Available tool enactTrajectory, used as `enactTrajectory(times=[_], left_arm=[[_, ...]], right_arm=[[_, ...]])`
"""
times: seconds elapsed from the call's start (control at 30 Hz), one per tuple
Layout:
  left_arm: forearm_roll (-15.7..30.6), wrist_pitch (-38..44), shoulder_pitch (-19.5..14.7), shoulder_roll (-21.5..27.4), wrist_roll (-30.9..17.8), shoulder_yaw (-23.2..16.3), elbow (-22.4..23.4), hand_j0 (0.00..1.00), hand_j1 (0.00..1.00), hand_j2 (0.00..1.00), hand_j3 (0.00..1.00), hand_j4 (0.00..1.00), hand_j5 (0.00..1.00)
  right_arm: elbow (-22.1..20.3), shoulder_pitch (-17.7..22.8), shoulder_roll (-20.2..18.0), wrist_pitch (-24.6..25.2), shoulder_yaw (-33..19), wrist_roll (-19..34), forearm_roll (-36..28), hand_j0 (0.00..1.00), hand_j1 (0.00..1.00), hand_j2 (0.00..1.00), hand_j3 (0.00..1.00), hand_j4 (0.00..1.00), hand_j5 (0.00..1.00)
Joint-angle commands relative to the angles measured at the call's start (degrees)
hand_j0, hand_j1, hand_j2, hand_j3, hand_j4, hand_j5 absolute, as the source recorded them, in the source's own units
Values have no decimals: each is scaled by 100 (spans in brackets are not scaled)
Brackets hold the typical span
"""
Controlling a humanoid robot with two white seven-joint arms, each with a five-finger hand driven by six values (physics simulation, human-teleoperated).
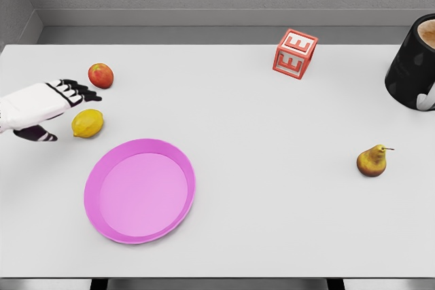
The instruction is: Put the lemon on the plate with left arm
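Lemon (88, 123): small, oval, glossy yellow skin with a blunt nub at its lower left end; lies on the desk (272, 202) at the left of the frame, just above and left of the plate, not on it.

Plate (140, 190): round, shallow, smooth matte pink with a raised rim and a paler flat well; lower left of centre, nothing in it.

Left hand (51, 110): white hard-shell palm with black jointed fingers (78, 90), entering from the left edge. Fingers spread apart and extended above the lemon, thumb (37, 135) reaching below left of it; they hold nothing, and contact with the lemon cannot be told.

Apple (100, 75): small, rounded, red with a yellow blush; upper left, just above the fingertips.

Letter block (295, 54): cube, red frame with white faces bearing a red "E"; upper centre right, turned corner-on.

Mug (413, 62): glossy black, cylindrical, pale handle, brown liquid inside; cut by the right edge.

Pear (372, 161): golden brown, bulbous with a thin stem; right of centre.

Desk: flat, plain white, smooth, filling most of the frame.

Room: grey, faintly textured wall across the top of the frame, with a pale ledge at its foot.
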Motion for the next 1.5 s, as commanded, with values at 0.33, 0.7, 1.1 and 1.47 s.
enactTrajectory(times=[0.33,0.7,1.1,1.47], left_arm=[[-568,16,-598,-317,3,-667,633,100,100,100,100,100,100],[-1166,16,-659,-379,3,-737,633,100,100,100,100,100,100],[-1403,16,-712,-590,3,-843,783,100,100,100,100,100,100],[-1605,16,-765,-563,3,-843,879,100,100,100,100,100,100]], right_arm=[[-3,0,0,-1,-1,1,-1,100,100,100,100,100,100],[-3,0,0,-1,-1,1,-1,100,100,100,100,100,100],[-3,0,0,8,-1,1,-1,100,100,100,100,100,100],[-3,0,0,-1,-1,1,-1,100,100,100,100,100,100]])
